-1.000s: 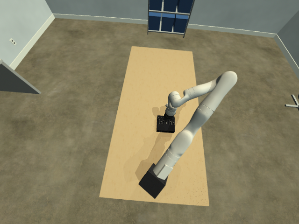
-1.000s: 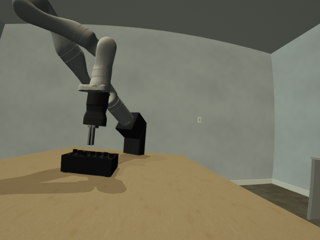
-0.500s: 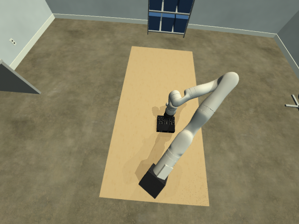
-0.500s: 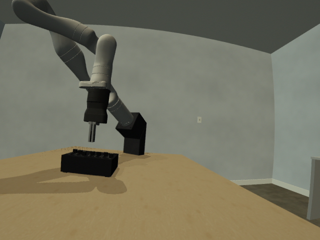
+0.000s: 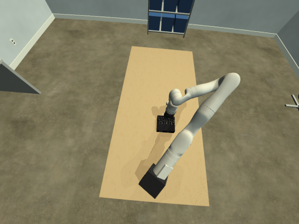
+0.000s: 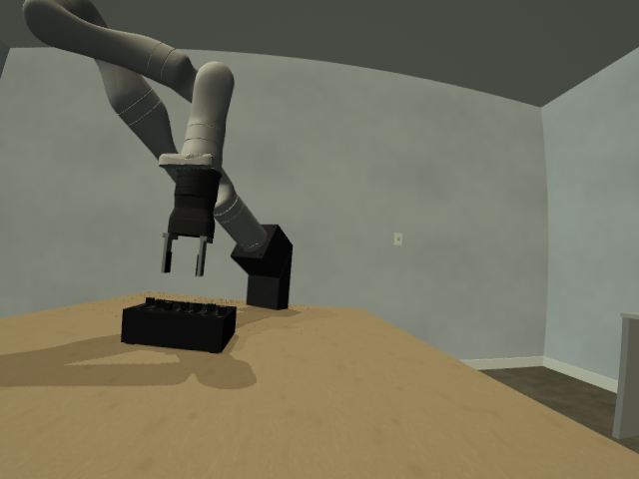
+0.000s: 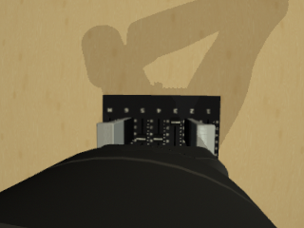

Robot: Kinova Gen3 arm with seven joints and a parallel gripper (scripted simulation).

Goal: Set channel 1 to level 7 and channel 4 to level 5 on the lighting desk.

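Lighting desk on the table, directly below the wide-spread, empty fingers of the gripper, untouched.

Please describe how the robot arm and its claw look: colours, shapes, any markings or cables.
The arm is smooth, rounded and off-white, with thin dotted seam lines around its links. It rises from a black angular base. The claw has a dark, ribbed body under a pale flange and two straight grey fingers. No cables are visible.
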